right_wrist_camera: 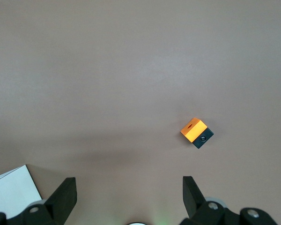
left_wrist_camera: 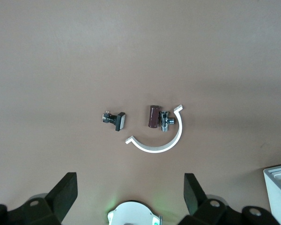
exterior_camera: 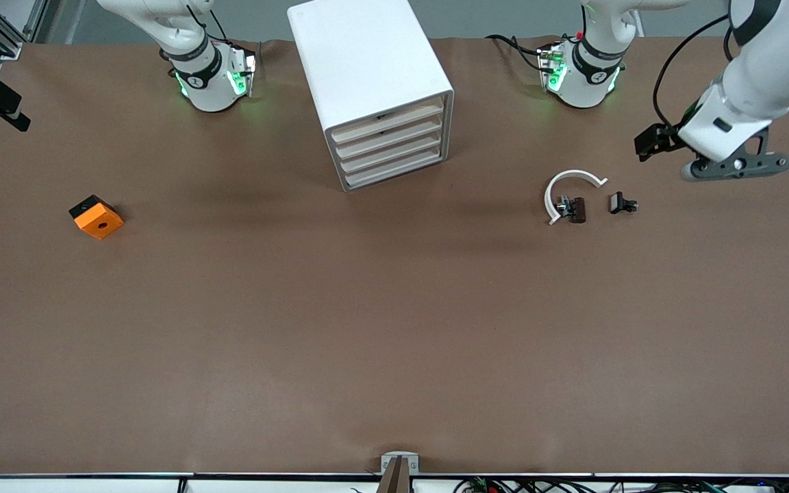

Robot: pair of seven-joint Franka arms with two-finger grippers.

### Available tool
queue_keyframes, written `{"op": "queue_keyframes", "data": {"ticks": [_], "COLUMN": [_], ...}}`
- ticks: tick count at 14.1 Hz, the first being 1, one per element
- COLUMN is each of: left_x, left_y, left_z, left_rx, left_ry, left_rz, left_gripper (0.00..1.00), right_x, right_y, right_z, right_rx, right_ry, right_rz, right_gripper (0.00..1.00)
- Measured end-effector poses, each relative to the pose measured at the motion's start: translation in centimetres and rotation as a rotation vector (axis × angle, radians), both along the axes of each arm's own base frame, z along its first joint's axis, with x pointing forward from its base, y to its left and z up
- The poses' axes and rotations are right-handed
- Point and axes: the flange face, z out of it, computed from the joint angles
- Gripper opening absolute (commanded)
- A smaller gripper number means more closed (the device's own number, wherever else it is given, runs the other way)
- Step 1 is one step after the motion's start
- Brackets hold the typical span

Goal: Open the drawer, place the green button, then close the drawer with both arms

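White cabinet [exterior_camera: 374, 82] shut; left tool [left_wrist_camera: 130, 190], spread near clip [left_wrist_camera: 115, 120], should hook a drawer [exterior_camera: 391, 147] squarely; right tool [right_wrist_camera: 129, 190], spread, waits above counter [right_wrist_camera: 107, 70].

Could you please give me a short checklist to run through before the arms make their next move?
1. Cabinet drawers: all four shut, none opened yet. Ok.
2. Left end effector: open and empty, over the table above the small parts. Ok.
3. Right end effector: open and empty, over the table, with the orange block in its view. Ok.
4. Button located: no green cap shows. A brown part and a black part lie by the white curved piece. Cannot tell.
5. Space in front of the drawers: nothing lies there. Ok.
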Motion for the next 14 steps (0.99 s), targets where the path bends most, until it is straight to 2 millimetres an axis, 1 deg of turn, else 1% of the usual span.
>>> {"op": "queue_keyframes", "data": {"ticks": [3,6,11,14], "left_x": [-1.0,-1.0,-0.8,-0.2], "left_y": [-0.4,0.1,0.2,0.2], "left_z": [2.8,5.0,7.1,7.4], "left_rx": [-0.006,-0.049,-0.061,-0.080], "left_ry": [-0.063,-0.105,-0.141,-0.144], "left_rz": [-0.006,0.018,0.022,0.026], "left_gripper": [1.00,1.00,1.00,1.00], "right_x": [0.0,0.0,0.0,0.0], "right_y": [0.0,0.0,0.0,0.0], "right_z": [0.0,0.0,0.0,0.0], "right_rx": [0.000,0.000,0.000,0.000], "right_ry": [0.000,0.000,0.000,0.000], "right_rz": [0.000,0.000,0.000,0.000], "right_gripper": [1.00,1.00,1.00,1.00]}}
